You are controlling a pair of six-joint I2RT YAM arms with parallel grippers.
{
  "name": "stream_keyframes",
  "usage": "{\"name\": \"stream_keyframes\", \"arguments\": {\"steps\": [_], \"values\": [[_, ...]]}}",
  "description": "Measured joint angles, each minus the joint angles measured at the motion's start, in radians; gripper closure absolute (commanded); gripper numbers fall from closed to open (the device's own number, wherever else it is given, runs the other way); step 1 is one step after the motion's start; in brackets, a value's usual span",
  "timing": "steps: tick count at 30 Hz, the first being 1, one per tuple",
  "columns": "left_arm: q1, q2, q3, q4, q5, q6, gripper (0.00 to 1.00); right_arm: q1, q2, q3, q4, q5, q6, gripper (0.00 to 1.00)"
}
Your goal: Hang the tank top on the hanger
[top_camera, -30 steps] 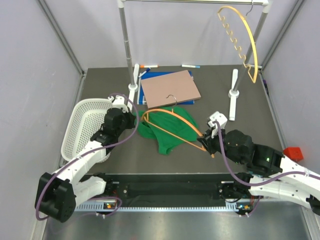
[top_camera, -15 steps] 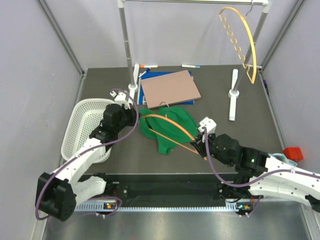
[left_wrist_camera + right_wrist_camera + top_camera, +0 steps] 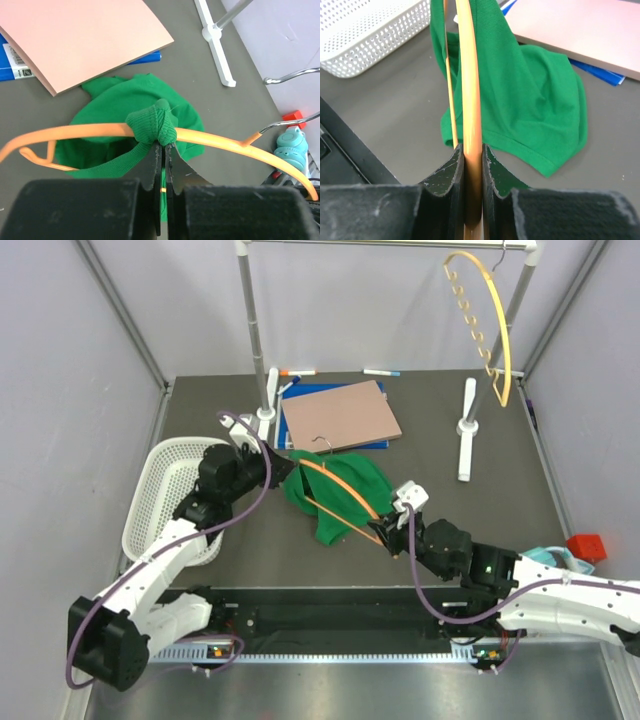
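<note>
The green tank top (image 3: 338,508) is pictured bunched at the middle of the dark desk (image 3: 480,510), with the thin orange hanger (image 3: 346,486) slanted across it. The hanger's metal hook (image 3: 322,443) is seen just beside the near edge of a pink board (image 3: 340,415).

In the left wrist view, a fold of the garment is shown wrapped over one arm of the hanger. The left arm's fingers (image 3: 150,167) are pressed together just under that arm, with green fabric pinched between them. The rest of the top is spread on the desk beneath.

In the right wrist view, the right arm's fingers (image 3: 496,172) are clamped on the hanger's far end, and the orange bar is gripped tightly between both pads. The green cloth is draped down one side of the bar.

A white mesh basket (image 3: 150,502) is seen at the left of the desk, beside the left arm. A blue folder (image 3: 290,432) is partly covered by the pink board. A yellower hanger with a wavy bar (image 3: 497,335) is hung from the rail at the back right, well apart from the garment. A small red block (image 3: 586,545) is visible at the right edge.
</note>
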Motion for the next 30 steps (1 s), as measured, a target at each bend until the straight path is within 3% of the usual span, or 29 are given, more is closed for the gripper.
{"name": "stream_keyframes", "arguments": {"steps": [1, 2, 5, 6, 9, 18, 23, 30], "values": [[0.000, -0.005, -0.003, 0.006, 0.002, -0.001, 0.94, 0.005, 0.003, 0.000, 0.011, 0.010, -0.001, 1.00], [0.000, -0.006, -0.004, 0.007, -0.001, -0.001, 0.74, 0.014, 0.007, 0.000, 0.023, 0.022, -0.002, 1.00], [-0.001, -0.007, -0.012, 0.006, -0.023, 0.014, 0.43, 0.035, 0.018, -0.002, 0.040, 0.056, -0.002, 1.00], [-0.001, -0.010, -0.017, 0.006, -0.030, 0.018, 0.28, 0.041, 0.021, -0.005, 0.049, 0.064, -0.002, 1.00], [-0.002, -0.029, -0.029, 0.002, -0.043, 0.036, 0.16, 0.055, 0.034, -0.012, 0.075, 0.085, -0.001, 1.00], [-0.003, -0.148, -0.036, 0.005, -0.084, 0.112, 0.17, 0.061, 0.092, -0.019, 0.141, 0.116, 0.000, 1.00], [-0.006, -0.204, -0.101, 0.111, 0.009, 0.122, 0.18, 0.061, 0.106, -0.024, 0.179, 0.119, 0.000, 1.00], [-0.029, -0.147, -0.116, 0.261, 0.096, 0.109, 0.18, 0.064, 0.160, -0.024, 0.209, 0.112, 0.000, 1.00]]}}
